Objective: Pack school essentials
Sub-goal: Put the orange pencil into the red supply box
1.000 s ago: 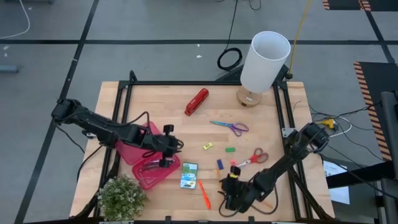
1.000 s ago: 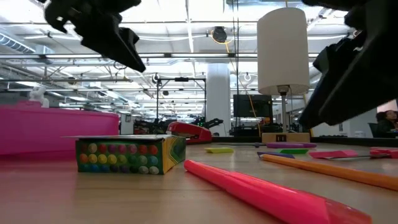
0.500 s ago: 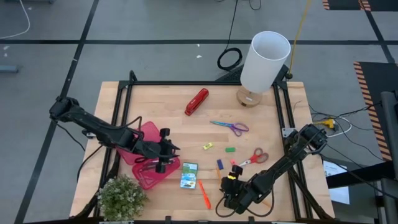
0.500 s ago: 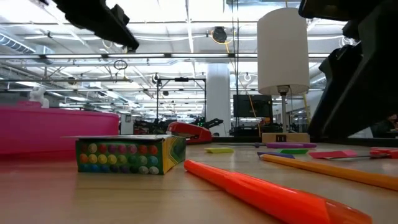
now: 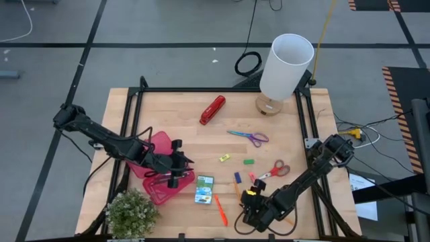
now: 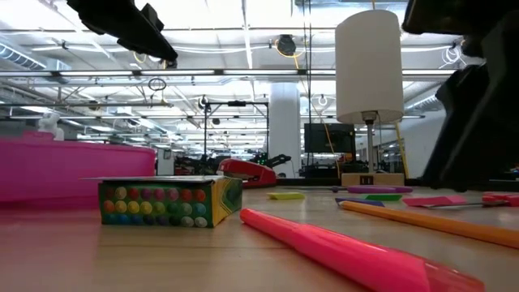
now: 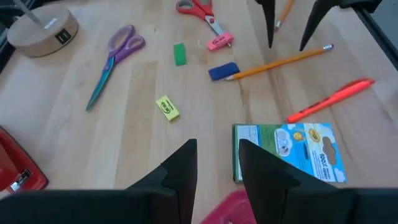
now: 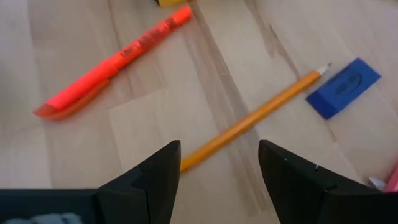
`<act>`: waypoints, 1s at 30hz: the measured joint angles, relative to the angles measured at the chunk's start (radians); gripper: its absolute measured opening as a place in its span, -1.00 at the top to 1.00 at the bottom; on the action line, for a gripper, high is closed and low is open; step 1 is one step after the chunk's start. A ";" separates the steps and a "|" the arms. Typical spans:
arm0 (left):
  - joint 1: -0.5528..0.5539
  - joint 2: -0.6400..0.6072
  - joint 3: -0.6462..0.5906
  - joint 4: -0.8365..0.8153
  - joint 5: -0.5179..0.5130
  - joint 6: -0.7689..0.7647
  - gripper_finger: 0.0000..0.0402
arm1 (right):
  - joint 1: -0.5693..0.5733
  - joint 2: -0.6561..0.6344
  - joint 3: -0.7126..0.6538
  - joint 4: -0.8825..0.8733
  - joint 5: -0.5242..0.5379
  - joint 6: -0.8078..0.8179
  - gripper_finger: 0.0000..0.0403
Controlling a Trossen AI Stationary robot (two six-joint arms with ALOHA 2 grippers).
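I hold the right gripper (image 8: 217, 163), jaws wide, straddling the pencil (image 8: 254, 119) to grab it, while the left gripper (image 7: 216, 163), jaws narrow, waits above the pink case (image 5: 158, 173).

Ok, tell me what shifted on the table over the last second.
The left gripper rose a little over the pink case, fingers open and empty. The right gripper edged slightly over the pencil, open, holding nothing. In the low view the orange pen showed a different colour for a moment. Scissors, erasers and stapler stayed put.
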 joint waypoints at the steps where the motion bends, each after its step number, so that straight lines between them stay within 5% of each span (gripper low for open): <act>1: 0.000 0.000 0.000 0.003 0.000 0.000 0.39 | 0.003 0.000 0.000 0.009 0.009 -0.003 -0.03; 30: -0.048 0.000 0.000 0.037 0.027 0.033 0.39 | -0.017 0.000 0.000 0.043 0.030 0.002 -0.03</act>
